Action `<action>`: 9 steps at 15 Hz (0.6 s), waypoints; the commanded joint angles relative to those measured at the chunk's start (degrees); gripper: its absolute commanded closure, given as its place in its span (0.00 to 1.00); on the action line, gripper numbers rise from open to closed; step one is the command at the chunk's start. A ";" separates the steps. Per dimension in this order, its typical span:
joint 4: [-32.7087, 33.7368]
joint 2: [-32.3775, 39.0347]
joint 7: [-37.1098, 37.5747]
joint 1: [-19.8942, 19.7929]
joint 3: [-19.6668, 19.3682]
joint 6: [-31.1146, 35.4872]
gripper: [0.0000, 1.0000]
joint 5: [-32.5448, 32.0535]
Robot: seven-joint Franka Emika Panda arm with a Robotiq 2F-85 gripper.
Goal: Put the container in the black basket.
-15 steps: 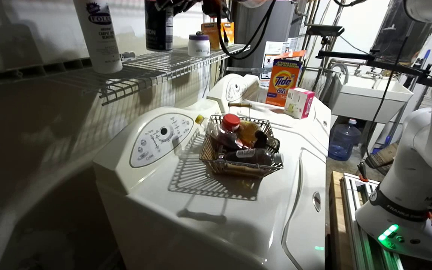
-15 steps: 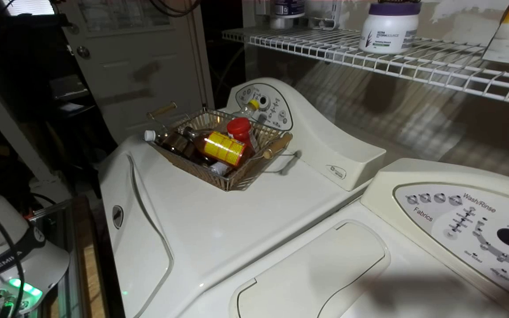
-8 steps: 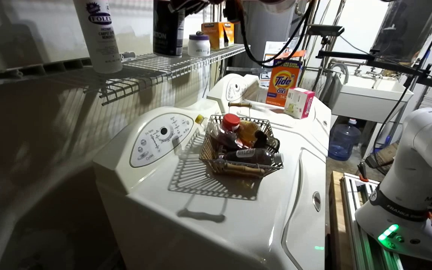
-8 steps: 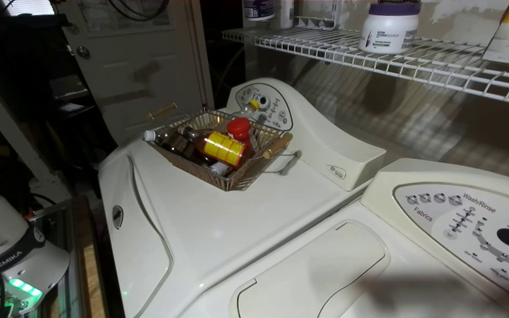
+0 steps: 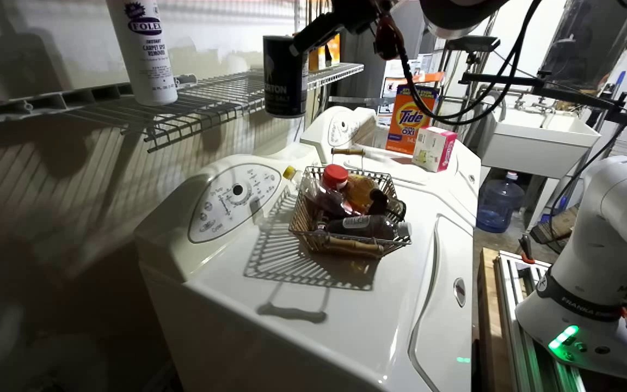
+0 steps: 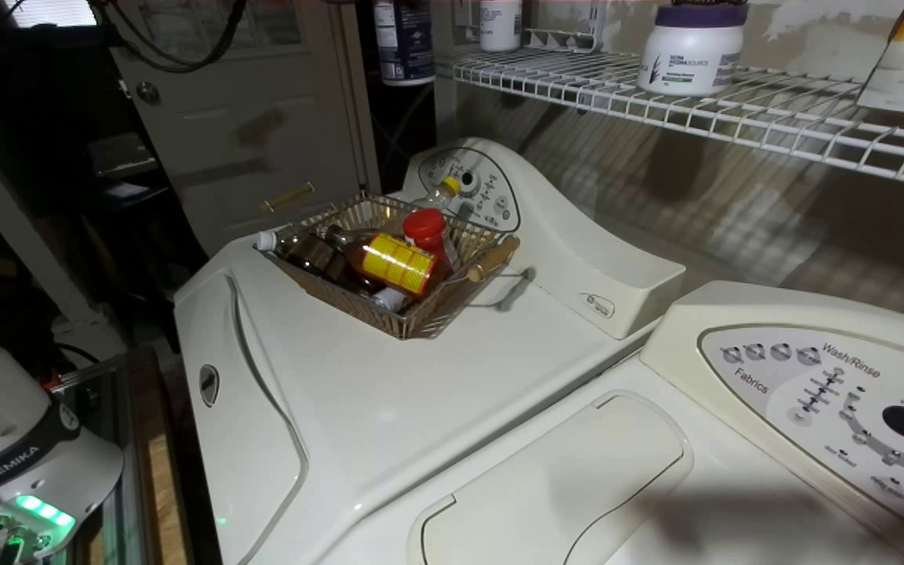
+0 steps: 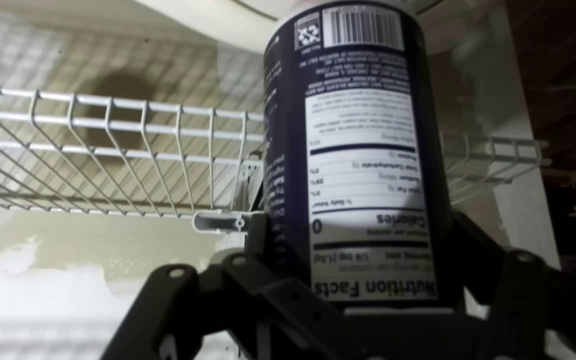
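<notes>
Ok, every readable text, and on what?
"FOLEX INSTANT CARPET SPOT REMOVER": spot-remover bottle
"ORTON": salt canister
"SALT": ditto
"Nutrition Facts": ditto
"Calories 0": ditto
"Tide ULTRA OXI": detergent box
"ULTRA HYDRASOURCE": purple-lidded jar
"Wash/Rinse": washer panel
"Fabrics": ditto
"FRANKA EMIKA": robot base
Too small/blurred: most dryer panel print, bottle labels in basket, small carton, much fine print.

White Folex bottle (image 5: pixel 149 62) on wire shelf (image 5: pixel 215 100); Tide box (image 5: pixel 405 128) near pink-white carton (image 5: pixel 431 150).
</notes>
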 commanded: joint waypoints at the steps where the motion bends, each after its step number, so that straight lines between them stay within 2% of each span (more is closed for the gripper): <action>1: -6.48 -4.92 -3.20 2.15 -1.43 -3.01 0.38 1.56; 2: -7.62 -5.21 -2.85 4.23 -3.24 -3.61 0.38 0.58; 9: -13.07 -3.61 -7.16 9.76 -7.78 -7.97 0.38 3.72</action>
